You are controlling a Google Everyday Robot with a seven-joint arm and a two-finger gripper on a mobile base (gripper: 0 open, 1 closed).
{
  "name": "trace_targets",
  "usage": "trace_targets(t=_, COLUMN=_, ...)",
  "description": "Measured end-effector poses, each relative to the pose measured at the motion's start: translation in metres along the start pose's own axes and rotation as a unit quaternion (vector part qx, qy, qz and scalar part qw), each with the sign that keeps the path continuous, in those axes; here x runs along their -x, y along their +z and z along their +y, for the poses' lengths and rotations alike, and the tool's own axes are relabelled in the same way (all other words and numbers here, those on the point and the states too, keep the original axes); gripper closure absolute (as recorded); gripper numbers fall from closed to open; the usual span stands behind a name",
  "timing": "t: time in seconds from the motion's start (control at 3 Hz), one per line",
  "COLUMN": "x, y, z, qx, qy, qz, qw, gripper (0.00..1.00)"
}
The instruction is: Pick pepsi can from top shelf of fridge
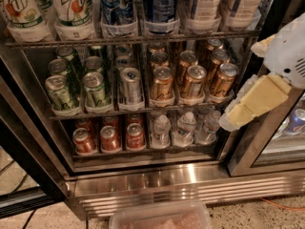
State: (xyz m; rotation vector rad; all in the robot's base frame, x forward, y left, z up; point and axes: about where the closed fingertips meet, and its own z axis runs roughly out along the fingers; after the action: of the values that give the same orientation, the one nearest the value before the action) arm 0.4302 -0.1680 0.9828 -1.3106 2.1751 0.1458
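Note:
The fridge (157, 185) stands open in front of me. On the top shelf (190, 36), two dark-blue pepsi cans stand side by side in clear lane trays, one with a printed figure (116, 4) and one to its right (159, 3); their tops are cut off by the frame. 7UP bottles (71, 6) stand to their left and pale bottles (205, 4) to their right. My gripper (255, 75), white with yellowish fingers (257, 99), is at the right by the fridge's side frame, below and right of the cans, open and empty.
The middle rack holds green cans (59, 92), a short silver can (129, 85) and gold cans (193, 80). The lower rack holds red cans (109, 137) and small water bottles (186, 128). A second cooler's glass door (286, 128) is at the right. A clear plastic tub (159, 217) lies on the floor.

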Motion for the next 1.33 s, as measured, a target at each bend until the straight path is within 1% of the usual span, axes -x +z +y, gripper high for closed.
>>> trace_targets(t=0.33, x=0.0, y=0.0, z=0.0, qx=0.0, qy=0.0, qz=0.0, qw=1.0, gripper=0.0)
trace_targets(t=0.67, x=0.009, y=0.005, z=0.005, qx=-0.016, qy=0.009, qz=-0.034, qw=0.9993, gripper=0.0)
trace_targets(t=1.0, x=0.033, y=0.011, z=0.03, qx=-0.038, qy=0.009, qz=-0.105, qw=0.9937, gripper=0.0)
trace_targets(t=1.33, x=0.053, y=0.013, z=0.037, qx=-0.076, qy=0.011, qz=-0.172, qw=0.9821, gripper=0.0)
